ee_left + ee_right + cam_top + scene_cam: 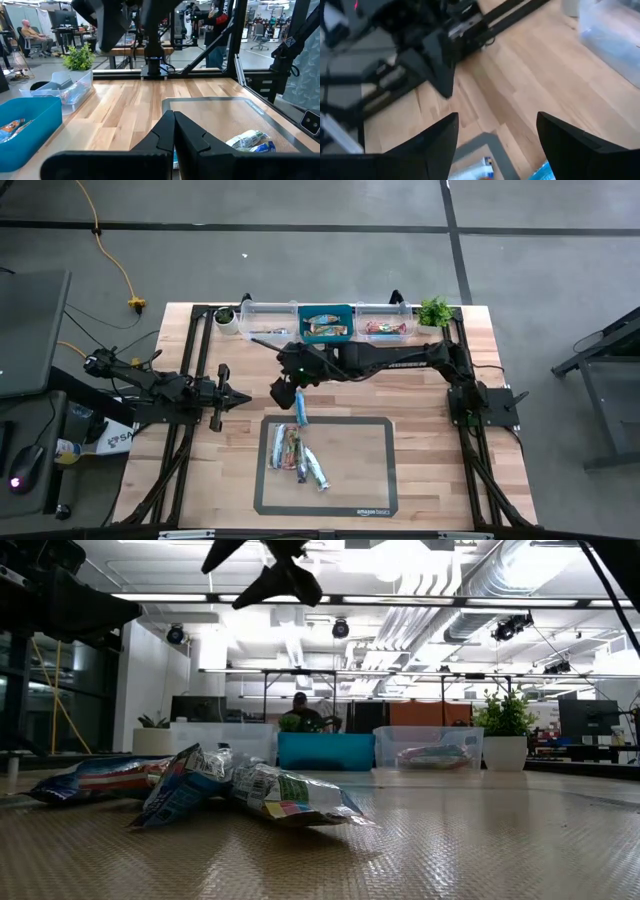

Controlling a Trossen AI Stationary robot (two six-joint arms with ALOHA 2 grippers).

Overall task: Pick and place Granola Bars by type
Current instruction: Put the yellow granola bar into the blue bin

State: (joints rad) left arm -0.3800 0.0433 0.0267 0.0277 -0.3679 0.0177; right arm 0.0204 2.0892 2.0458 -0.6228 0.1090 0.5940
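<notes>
Only readable text I get: "amazon basics" printed on the mat [327, 468], on its border at the table's front edge, near the mat's front right corner, high view. The white box [112, 438] off the table's left edge carries dark lettering, but I can't make out the letters. Wrappers on the Granola Bars [205, 788] show coloured print panels in the low view; nothing legible. Bins at the back edge: no readable labels.
</notes>
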